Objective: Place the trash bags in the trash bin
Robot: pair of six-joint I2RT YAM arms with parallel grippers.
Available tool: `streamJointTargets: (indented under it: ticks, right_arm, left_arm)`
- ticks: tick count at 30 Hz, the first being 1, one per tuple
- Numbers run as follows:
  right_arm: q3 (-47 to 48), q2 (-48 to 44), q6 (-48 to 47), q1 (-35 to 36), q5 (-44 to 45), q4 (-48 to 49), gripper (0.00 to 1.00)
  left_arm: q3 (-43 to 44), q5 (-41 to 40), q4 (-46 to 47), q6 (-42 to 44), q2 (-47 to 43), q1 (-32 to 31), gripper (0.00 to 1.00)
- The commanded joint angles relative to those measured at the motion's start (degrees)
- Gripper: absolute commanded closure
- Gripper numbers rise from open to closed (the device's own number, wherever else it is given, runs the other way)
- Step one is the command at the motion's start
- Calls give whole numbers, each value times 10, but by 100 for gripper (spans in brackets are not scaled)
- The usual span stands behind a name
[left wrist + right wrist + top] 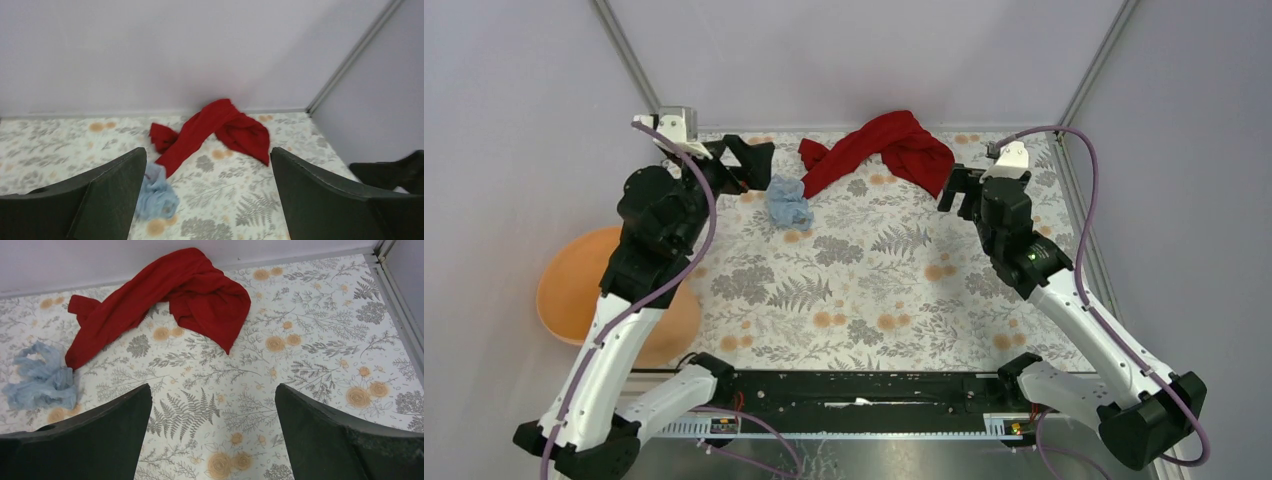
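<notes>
Trash bag (788, 203) lies crumpled just beside the red cloth's (884, 148) left tail. Left gripper (762, 170), jaws apart, is nearer, high up and left of the bag. Right gripper (946, 190), jaws apart, sits right of the cloth. Bin (574, 285) stands well left of the cloth.

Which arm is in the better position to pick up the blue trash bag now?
Left. The open left gripper is high up on the trash bag's side, and the trash bin is also at the left. The right gripper is farther off.
</notes>
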Motion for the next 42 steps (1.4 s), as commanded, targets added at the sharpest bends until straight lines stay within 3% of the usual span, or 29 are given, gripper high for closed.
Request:
streamJointTargets:
  ticks: [1,6,11,17,22,27,31,42]
  right_arm:
    - [11,0,22,-1,21,43,0]
    - [3,17,55,-1,32,45,0]
    - [3,47,112,0,57,51,0]
    - [24,84,91,-1,-4,24,0]
    - [-10,88,47,-2,-36,136,0]
    - [27,151,38,-9,-51,164,0]
    - [-14,172,48,-31,-121,229,0]
    - [-140,191,50,-90,-232,349,0]
  left_arm:
    - [0,-32,17,8,33,-54,1]
    - [-3,-82,1,-10,65,-116,1]
    - [-16,-74,-16,-30,98,-147,1]
    - [-28,-98,-20,-32,145,-189,1]
    - [-30,-118,-30,-48,218,-206,1]
    - [-23,-167,-52,-59,289,-206,1]
    - [16,-222,-94,-57,346,-199,1]
    - [78,-224,-104,-28,472,-82,1]
